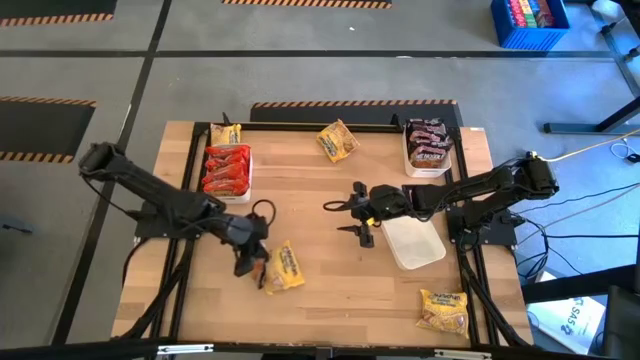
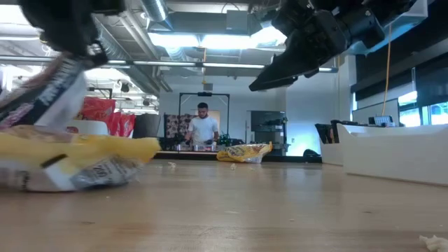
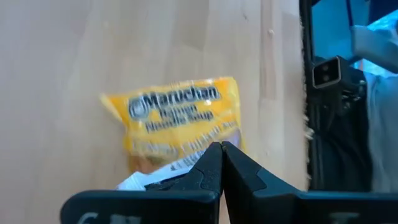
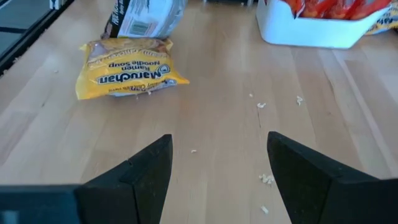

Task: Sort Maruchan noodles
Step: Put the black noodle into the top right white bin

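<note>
My left gripper [image 1: 250,262] is near the table's front left, shut on a dark brown-black noodle packet [image 4: 144,17]. The packet hangs just over a yellow packet [image 1: 286,268] that lies flat on the wood. My right gripper [image 1: 345,218] is open over bare wood at mid-table, its fingers pointing toward the left side. More yellow packets lie at the far middle [image 1: 338,140], near right [image 1: 443,310] and far left [image 1: 225,133]. Red-orange packets fill a white tray [image 1: 243,190], and dark ones fill another tray [image 1: 425,168]. My left gripper pinches the dark packet between its two shut fingers, slanting down from above. A white-and-black edge of the packet [image 3: 148,180] shows just beside the fingers [image 3: 208,171]. The packet hangs tilted [image 2: 50,91] over the yellow one. Whether its lower end touches that packet, I cannot tell.
An empty white tray [image 1: 413,242] stands just to the right of my right gripper's fingers. Small crumbs [image 4: 266,179] dot the wood at mid-table. A black frame rail [image 1: 300,127] runs along the table's far edge. Beyond the table a person [image 2: 204,129] stands in the room.
</note>
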Controlling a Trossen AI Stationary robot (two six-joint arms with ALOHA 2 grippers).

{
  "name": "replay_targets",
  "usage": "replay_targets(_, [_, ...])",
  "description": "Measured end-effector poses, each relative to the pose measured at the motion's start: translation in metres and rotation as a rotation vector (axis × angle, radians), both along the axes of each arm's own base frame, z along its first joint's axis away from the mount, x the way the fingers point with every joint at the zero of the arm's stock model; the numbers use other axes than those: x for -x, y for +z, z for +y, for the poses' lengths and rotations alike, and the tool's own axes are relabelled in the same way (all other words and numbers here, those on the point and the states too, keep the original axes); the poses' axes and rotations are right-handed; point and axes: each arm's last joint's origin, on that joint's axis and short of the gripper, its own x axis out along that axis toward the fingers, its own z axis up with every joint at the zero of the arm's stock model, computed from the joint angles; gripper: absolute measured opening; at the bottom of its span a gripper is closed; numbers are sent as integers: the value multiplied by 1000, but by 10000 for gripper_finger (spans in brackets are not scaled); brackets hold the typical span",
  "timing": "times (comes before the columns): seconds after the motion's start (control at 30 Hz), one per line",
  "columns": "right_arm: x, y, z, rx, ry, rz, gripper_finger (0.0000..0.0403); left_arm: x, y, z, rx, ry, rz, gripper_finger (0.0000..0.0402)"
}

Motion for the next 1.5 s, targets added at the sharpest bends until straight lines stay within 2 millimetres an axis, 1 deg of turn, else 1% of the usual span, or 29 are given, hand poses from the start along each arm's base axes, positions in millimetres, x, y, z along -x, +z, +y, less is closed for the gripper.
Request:
replay_targets(0.07, [0,-1,0,-6,-4,9,243,-7,-1,3,-18,-17,-35,0])
replay_targets(0.13, [0,-1,0,-19,-11,11,243,-10,0,6,-25,-32,-49,0])
replay_targets(0.23, [0,-2,1,-27,2,13,243,-12,8,7,-61,-34,-40,0])
replay_targets(0.27, [-3,-5,1,-33,10,8,243,-11,12,7,-84,-32,-32,0])
replay_targets(0.33, [-7,-14,2,-54,26,32,243,-12,24,7,-138,-24,-40,0])
replay_targets(0.43, [-18,-29,4,-81,47,31,243,-14,42,8,-224,-5,-78,0])
replay_targets(0.5, [-26,-41,5,-91,63,55,243,-15,51,10,-281,9,-111,0])
replay_targets(0.6, [-37,-56,8,-98,73,90,238,-17,58,12,-359,24,-147,0])
replay_targets(0.67, [-47,-61,12,-101,84,97,225,-18,59,15,-410,48,-152,0])
replay_targets(0.73, [-57,-66,15,-103,94,105,203,-19,60,20,-456,87,-161,0])
replay_targets(0.93, [-85,-75,25,-137,139,121,104,-25,64,30,-535,154,-205,0])
replay_targets(1.03, [-98,-80,31,-156,173,145,57,-26,66,32,-558,159,-221,0])
replay_targets(1.17, [-126,-84,42,-183,225,134,11,-28,67,35,-580,178,-240,0])
replay_targets(1.27, [-147,-82,59,-169,274,104,3,-28,68,36,-605,193,-243,0])
replay_targets(1.33, [-156,-77,69,-134,314,115,7,-28,68,36,-608,196,-244,0])
replay_targets(1.43, [-156,-72,79,-59,306,181,10,-28,68,35,-607,193,-243,0])
replay_targets(1.5, [-147,-66,82,-12,277,250,8,-28,68,34,-607,189,-244,0])
